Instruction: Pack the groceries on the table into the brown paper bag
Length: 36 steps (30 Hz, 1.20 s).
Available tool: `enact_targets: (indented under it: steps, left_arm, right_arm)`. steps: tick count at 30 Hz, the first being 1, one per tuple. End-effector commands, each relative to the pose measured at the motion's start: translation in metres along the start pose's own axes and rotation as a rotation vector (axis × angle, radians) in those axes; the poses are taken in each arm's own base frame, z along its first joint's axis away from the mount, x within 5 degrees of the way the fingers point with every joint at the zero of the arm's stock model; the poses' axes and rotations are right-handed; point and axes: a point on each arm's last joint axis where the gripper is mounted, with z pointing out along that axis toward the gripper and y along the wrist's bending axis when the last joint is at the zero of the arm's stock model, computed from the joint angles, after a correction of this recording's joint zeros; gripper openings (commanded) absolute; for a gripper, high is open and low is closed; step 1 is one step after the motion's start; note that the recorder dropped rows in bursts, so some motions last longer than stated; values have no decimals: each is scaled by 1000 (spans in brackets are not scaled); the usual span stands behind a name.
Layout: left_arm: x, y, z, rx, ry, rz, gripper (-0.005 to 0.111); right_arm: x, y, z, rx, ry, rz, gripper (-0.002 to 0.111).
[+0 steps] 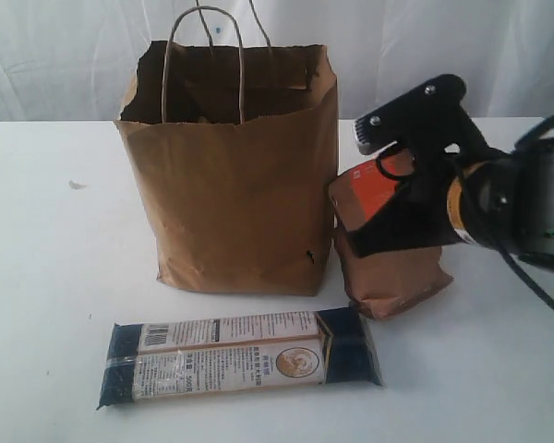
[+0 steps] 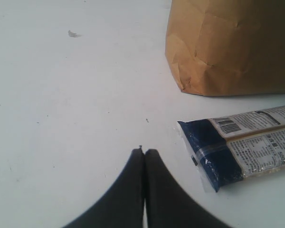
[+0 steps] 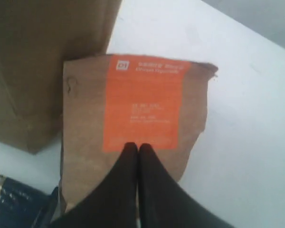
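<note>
The brown paper bag [image 1: 235, 194] stands upright and open at mid table, its handles up. The brown orange-labelled pouch [image 1: 397, 277] stands against the bag's right side. My right gripper [image 1: 358, 238] is shut, and in the right wrist view its tips [image 3: 137, 145] lie over the lower edge of the pouch's orange label [image 3: 142, 104]. I cannot tell whether they touch it. The long dark-blue noodle pack [image 1: 240, 355] lies flat in front of the bag. My left gripper [image 2: 144, 150] is shut and empty, well above the table [image 2: 61, 95], well short of the noodle pack.
A tiny scrap [image 1: 77, 185] lies on the white table [image 1: 55, 277] to the left of the bag. A white curtain hangs behind the table. Dark shapes show inside the bag, too shadowed to name.
</note>
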Motion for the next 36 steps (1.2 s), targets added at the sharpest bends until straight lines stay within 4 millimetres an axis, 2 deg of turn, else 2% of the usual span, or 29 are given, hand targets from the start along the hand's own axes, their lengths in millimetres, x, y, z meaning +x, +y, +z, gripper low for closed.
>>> enact_targets:
  steps: [1,7,10,13,16,19,21,23,26,29,36]
  left_arm:
    - [1,0,0,0,0,-6,0]
    - [1,0,0,0,0,-6,0]
    - [1,0,0,0,0,-6,0]
    - [1,0,0,0,0,-6,0]
    - [1,0,0,0,0,-6,0]
    - [1,0,0,0,0,-6,0]
    - [1,0,0,0,0,-6,0]
    - [1,0,0,0,0,-6,0]
    - [1,0,0,0,0,-6,0]
    - [1,0,0,0,0,-6,0]
    - [1,0,0,0,0,-6,0]
  right_arm:
    - [25,-4,-17,-16,24,51,0]
    - [41,-9,-34,-33,0,66,0]
    - [37,-9,-42,-62,-47,95,0]
    - [29,-12,-48,-70,-82,237,3]
    - [20,-14,-53,-79,-116,377,18]
    - [10,-19,-55,-61,-147,519,46]
    - [3,-26,-58,-12,-170,720,62]
    - [-4,-34,-62,33,-222,859,67]
    - [-16,-39,-65,43,-318,950,68]
    - [-29,-39,-63,35,-334,955,68]
    - [-43,-30,-32,88,-267,976,68]
